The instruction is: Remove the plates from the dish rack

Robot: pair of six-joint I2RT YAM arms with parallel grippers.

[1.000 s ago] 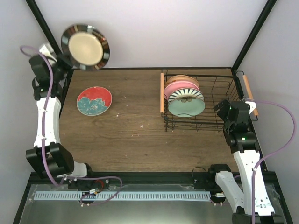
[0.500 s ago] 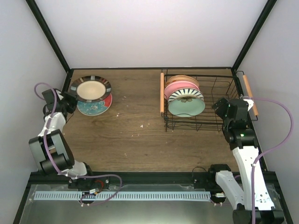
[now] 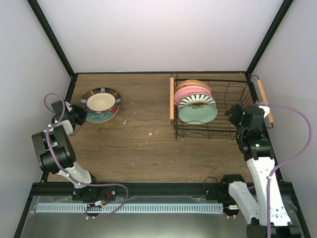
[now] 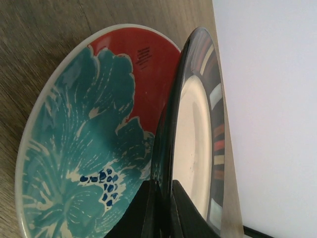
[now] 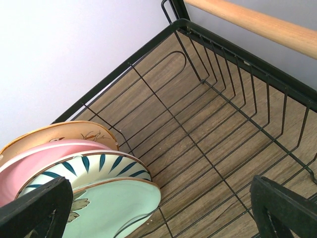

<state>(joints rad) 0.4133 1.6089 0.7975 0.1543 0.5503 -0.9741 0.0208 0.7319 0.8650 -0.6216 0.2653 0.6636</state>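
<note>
My left gripper [image 4: 162,187] pinches the rim of the dark-rimmed cream plate [image 4: 195,134], tilted just over the red teal-flowered plate [image 4: 84,148] at the bench's far-left corner, while my right gripper [image 5: 158,198] gapes empty over the black wire dish rack [image 5: 237,53].

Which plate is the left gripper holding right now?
The cream-centred plate with the dark striped rim: the left gripper pinches its edge, over the red flowered plate. The other four plates stand in the dish rack.
</note>
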